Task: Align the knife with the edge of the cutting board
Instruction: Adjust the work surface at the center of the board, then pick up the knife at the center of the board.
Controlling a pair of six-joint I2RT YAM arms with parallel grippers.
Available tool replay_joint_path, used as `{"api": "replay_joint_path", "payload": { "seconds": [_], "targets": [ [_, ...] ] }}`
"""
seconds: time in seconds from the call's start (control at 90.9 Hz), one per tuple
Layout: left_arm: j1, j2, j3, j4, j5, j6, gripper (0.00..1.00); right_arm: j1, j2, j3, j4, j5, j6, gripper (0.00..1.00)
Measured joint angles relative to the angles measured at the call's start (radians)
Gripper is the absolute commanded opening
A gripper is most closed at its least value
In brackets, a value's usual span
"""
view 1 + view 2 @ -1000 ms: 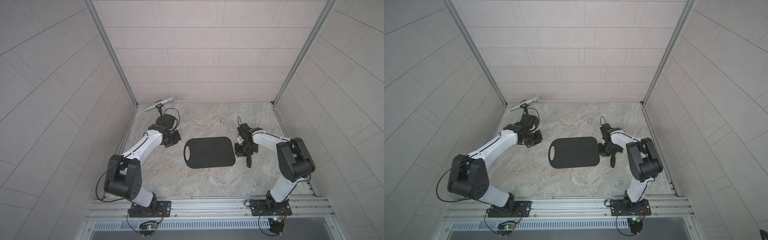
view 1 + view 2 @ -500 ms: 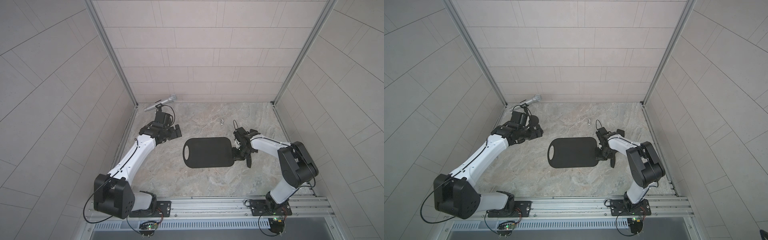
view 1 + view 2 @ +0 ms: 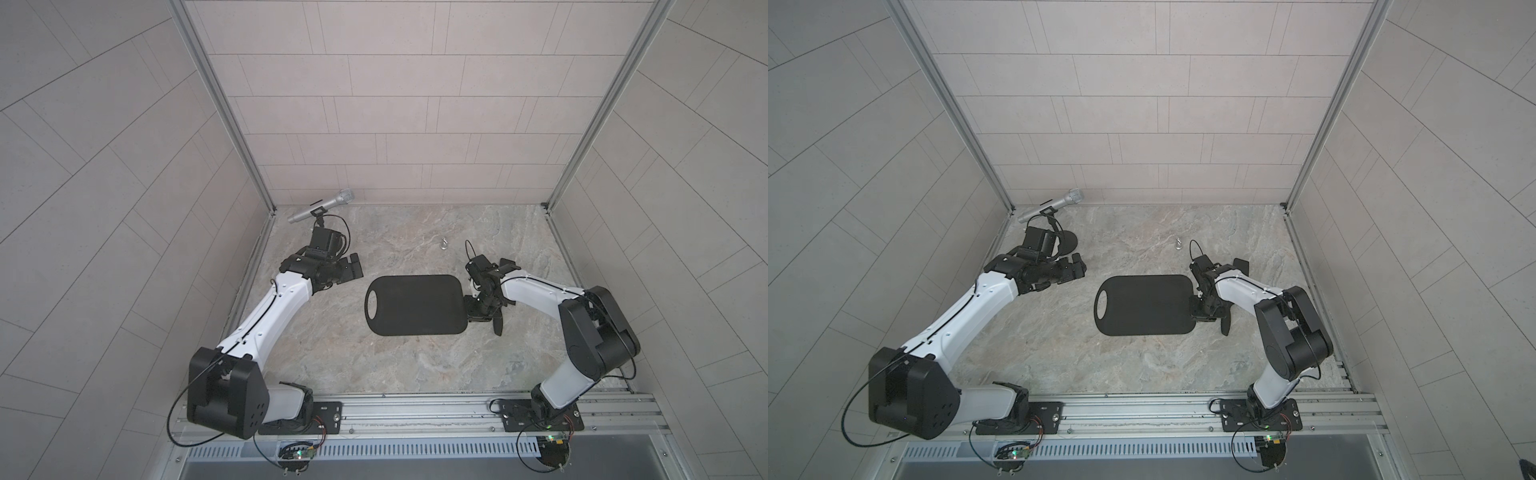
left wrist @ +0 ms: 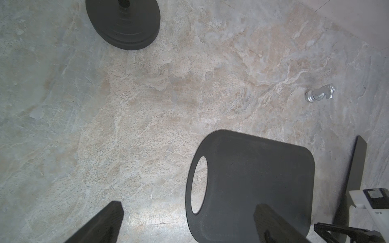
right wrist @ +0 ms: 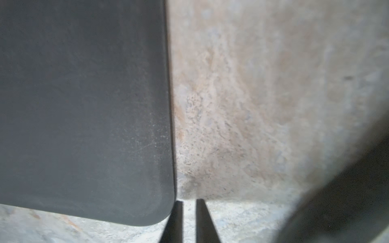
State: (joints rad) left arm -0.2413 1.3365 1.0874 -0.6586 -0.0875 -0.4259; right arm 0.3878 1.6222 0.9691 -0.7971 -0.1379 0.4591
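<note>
The black cutting board (image 3: 415, 305) (image 3: 1146, 305) lies flat mid-table, its handle hole to the left. The black knife (image 3: 497, 326) (image 3: 1225, 326) lies to the right of the board's short right edge, a gap away and mostly under my right arm; the left wrist view shows the knife (image 4: 355, 166) roughly parallel to that edge. My right gripper (image 3: 473, 316) (image 5: 188, 202) is low beside the board's right edge (image 5: 168, 105), its jaws a narrow slit apart with bare table between them. My left gripper (image 3: 351, 270) (image 4: 188, 205) hangs wide open and empty, left of the board.
A silver microphone (image 3: 322, 206) on a stand with a round black base (image 3: 1067, 241) (image 4: 123, 23) stands at the back left. A small silver figurine (image 3: 444, 245) (image 4: 320, 94) lies behind the board. Tiled walls close three sides.
My left gripper has opened wide and its elbow has moved toward the front left. My right gripper has moved slightly left beside the board's right edge.
</note>
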Motion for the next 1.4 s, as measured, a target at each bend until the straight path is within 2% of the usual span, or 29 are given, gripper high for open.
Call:
{"api": "replay_joint_path", "payload": {
  "seconds": [0.121, 0.275, 0.594, 0.792, 0.947, 1.398],
  "targets": [
    [0.0, 0.002, -0.001, 0.0, 0.015, -0.001, 1.0, -0.035, -0.054, 0.024, -0.019, -0.002, 0.005, 0.78],
    [0.001, 0.012, -0.001, -0.001, 0.014, -0.016, 1.0, -0.103, -0.13, 0.03, -0.039, -0.01, 0.001, 1.0],
    [0.007, 0.012, -0.005, -0.001, -0.023, -0.066, 1.0, -0.216, -0.195, -0.01, -0.038, -0.012, 0.005, 1.0],
    [0.01, 0.012, -0.006, -0.001, -0.002, -0.083, 1.0, -0.286, -0.195, -0.057, -0.021, 0.016, 0.023, 1.0],
    [0.01, 0.032, -0.005, -0.005, 0.021, -0.084, 1.0, -0.301, -0.176, -0.064, 0.003, 0.024, 0.025, 0.99],
    [0.01, 0.07, -0.005, -0.008, 0.13, -0.099, 1.0, -0.316, -0.086, -0.074, 0.043, 0.056, 0.029, 0.9]
  ]
}}
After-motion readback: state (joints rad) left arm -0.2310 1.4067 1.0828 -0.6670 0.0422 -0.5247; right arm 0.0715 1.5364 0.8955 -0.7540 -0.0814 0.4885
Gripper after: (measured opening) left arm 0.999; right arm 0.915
